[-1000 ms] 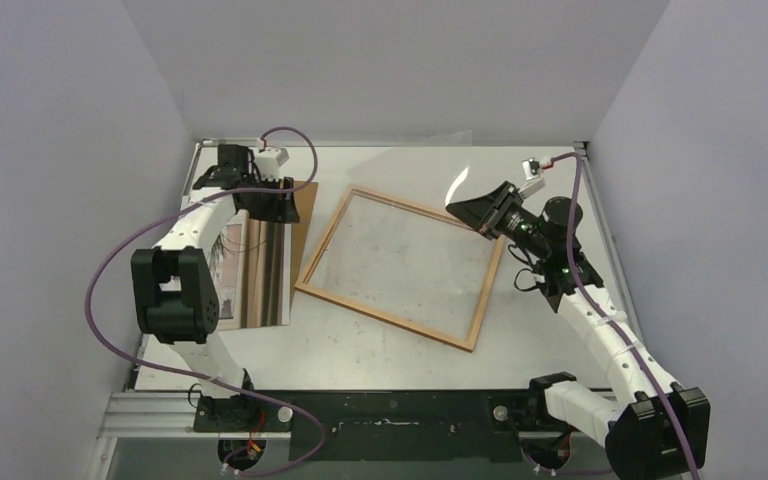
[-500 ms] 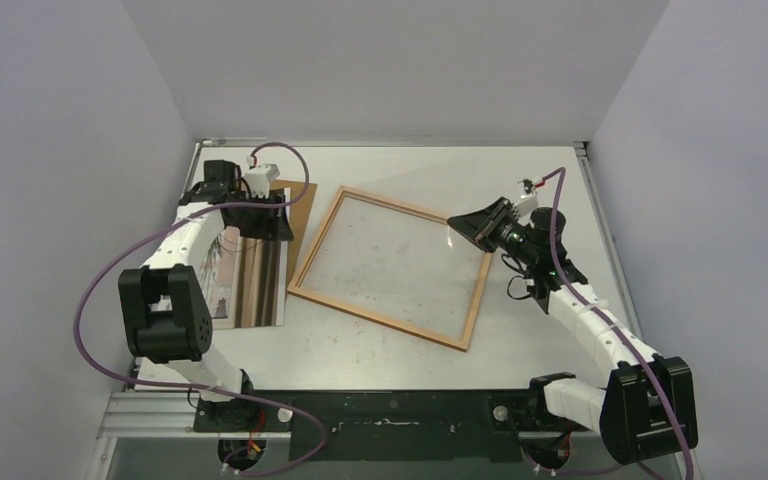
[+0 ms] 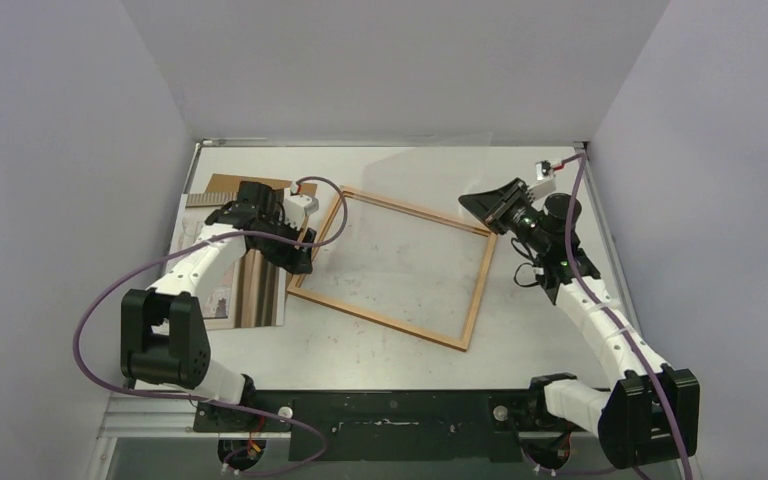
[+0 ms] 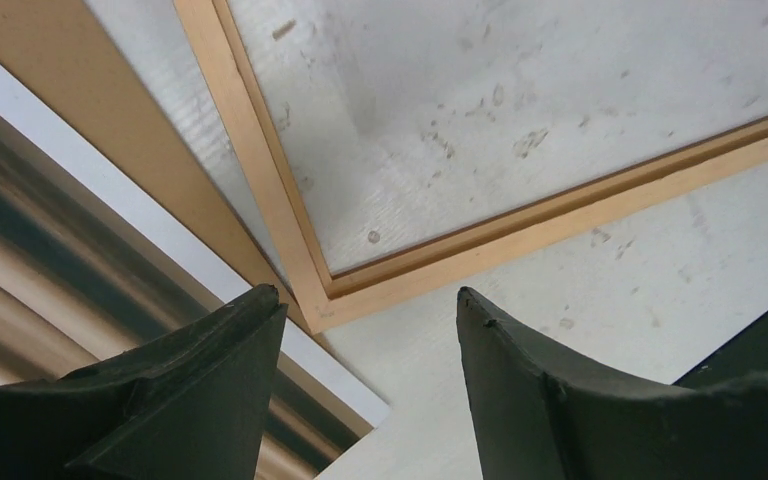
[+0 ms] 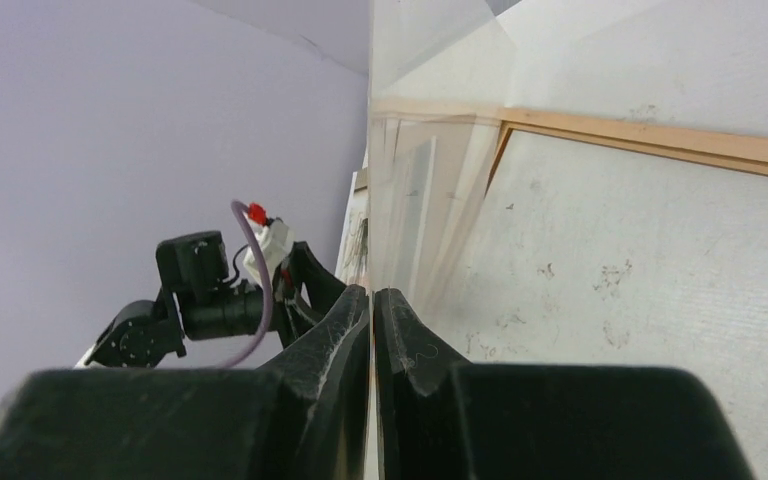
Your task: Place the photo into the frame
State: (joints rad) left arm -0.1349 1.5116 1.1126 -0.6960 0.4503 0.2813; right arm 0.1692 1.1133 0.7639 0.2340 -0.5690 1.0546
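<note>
Top external view shows the photo [image 3: 255, 290] print-side up on the tabletop [image 3: 390, 365] at the left. It lies partly over a brown backing board [image 3: 222, 185], with its right edge just beside the frame [image 3: 376, 320], which lies flat mid-table. The left fingers [image 4: 210, 380] stand apart and empty over the frame's left corner; lowered there, they would likely catch wood rather than paper and shove the frame. The right fingers [image 5: 330, 350] pinch the edge of a clear sheet [image 5: 390, 180] raised over the frame's far side. So thin a hold could slip, though whether the sheet's lower edge touches the frame is unclear.
</note>
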